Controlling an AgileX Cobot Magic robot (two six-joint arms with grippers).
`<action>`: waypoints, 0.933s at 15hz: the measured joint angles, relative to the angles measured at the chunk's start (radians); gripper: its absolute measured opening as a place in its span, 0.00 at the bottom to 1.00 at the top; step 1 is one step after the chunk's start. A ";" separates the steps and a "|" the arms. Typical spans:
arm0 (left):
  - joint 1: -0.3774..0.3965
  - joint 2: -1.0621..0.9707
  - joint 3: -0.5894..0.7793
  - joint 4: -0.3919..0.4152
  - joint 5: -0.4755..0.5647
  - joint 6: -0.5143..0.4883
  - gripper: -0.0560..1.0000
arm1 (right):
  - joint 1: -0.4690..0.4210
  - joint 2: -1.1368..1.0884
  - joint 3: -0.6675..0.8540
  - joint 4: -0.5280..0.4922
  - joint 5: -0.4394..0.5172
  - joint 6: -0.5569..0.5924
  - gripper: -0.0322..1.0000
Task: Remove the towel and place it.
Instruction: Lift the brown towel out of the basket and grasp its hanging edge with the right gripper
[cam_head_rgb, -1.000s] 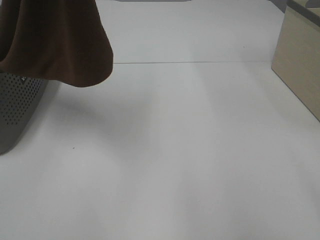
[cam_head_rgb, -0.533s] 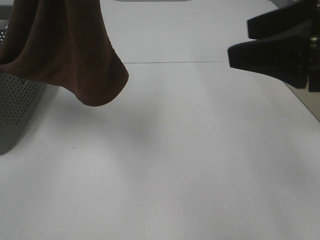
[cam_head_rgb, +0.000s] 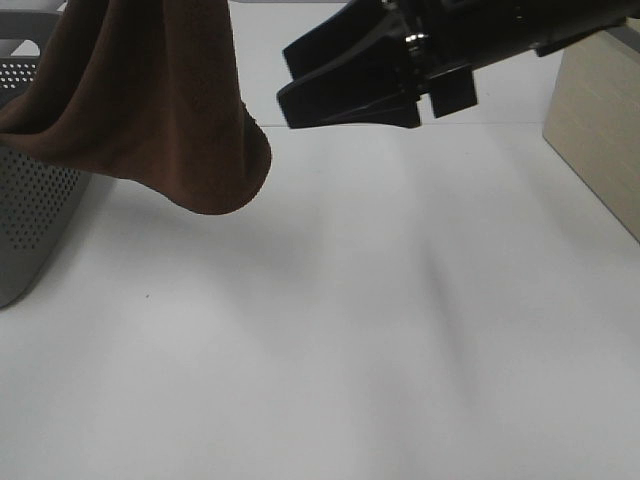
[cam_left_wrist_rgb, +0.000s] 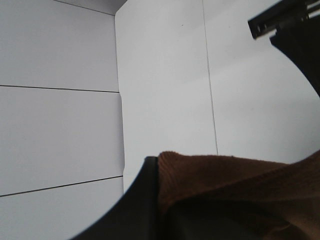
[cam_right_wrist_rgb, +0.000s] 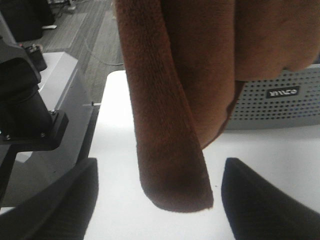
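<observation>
The dark reddish-brown towel (cam_head_rgb: 150, 100) hangs in folds from above the top left of the exterior view, its lower end over the table beside the grey perforated basket (cam_head_rgb: 30, 200). My left gripper (cam_left_wrist_rgb: 162, 200) is shut on the towel (cam_left_wrist_rgb: 230, 185); only one dark finger (cam_left_wrist_rgb: 137, 210) shows. My right gripper (cam_head_rgb: 283, 80) reaches in from the upper right, open, with its tips just right of the hanging cloth and not touching it. In the right wrist view the towel (cam_right_wrist_rgb: 170, 100) hangs between the open fingers (cam_right_wrist_rgb: 55, 200), with the basket (cam_right_wrist_rgb: 280, 97) behind.
A light wooden box (cam_head_rgb: 600, 130) stands at the right edge of the white table (cam_head_rgb: 350, 330). A seam line (cam_head_rgb: 500, 123) crosses the table at the back. An arm's base (cam_right_wrist_rgb: 30, 110) stands beyond the table's end in the right wrist view.
My right gripper has come in from the right and moved left across the table toward the towel. The towel's hanging end has shifted slightly right, and more of the basket's rim shows.
</observation>
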 joint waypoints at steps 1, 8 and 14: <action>0.000 0.002 0.000 -0.012 -0.012 0.013 0.05 | 0.030 0.038 -0.055 -0.040 0.016 0.030 0.69; 0.000 0.009 0.000 -0.046 -0.061 0.051 0.05 | 0.143 0.135 -0.193 -0.164 0.105 0.100 0.69; 0.001 0.015 0.000 -0.014 -0.066 0.051 0.05 | 0.106 0.140 -0.199 -0.198 0.061 0.134 0.69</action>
